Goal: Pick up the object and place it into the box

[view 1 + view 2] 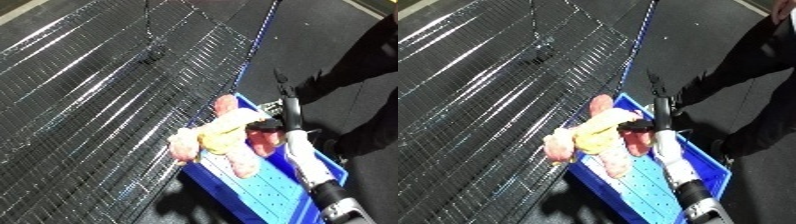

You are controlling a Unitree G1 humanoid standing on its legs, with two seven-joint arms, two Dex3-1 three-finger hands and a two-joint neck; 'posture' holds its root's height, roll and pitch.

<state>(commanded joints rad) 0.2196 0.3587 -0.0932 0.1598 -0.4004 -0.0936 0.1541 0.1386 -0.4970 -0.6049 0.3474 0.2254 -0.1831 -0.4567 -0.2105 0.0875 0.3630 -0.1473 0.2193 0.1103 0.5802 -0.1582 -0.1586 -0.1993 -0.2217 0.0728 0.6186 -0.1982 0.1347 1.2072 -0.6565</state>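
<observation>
Placing step: the right hand (266,127) grips a pink and yellow soft plush toy (218,137) at frame centre.
The toy hangs over the blue plastic bin (266,197)'s edge; next, I judge, move it further in and release.

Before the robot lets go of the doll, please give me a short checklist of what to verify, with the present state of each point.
1. Right hand holds the doll: cannot tell; the hand is at the doll, but its fingers are hidden.
2. Doll is over the blue bin: partly ok; the legs are above the bin floor.
3. Doll is fully inside the rim: not ok; one arm and the head overhang the wire mesh table.
4. Bin floor is free under the doll: ok, bare blue floor shows.
5. Left hand is out of the way: ok, not in view.
</observation>
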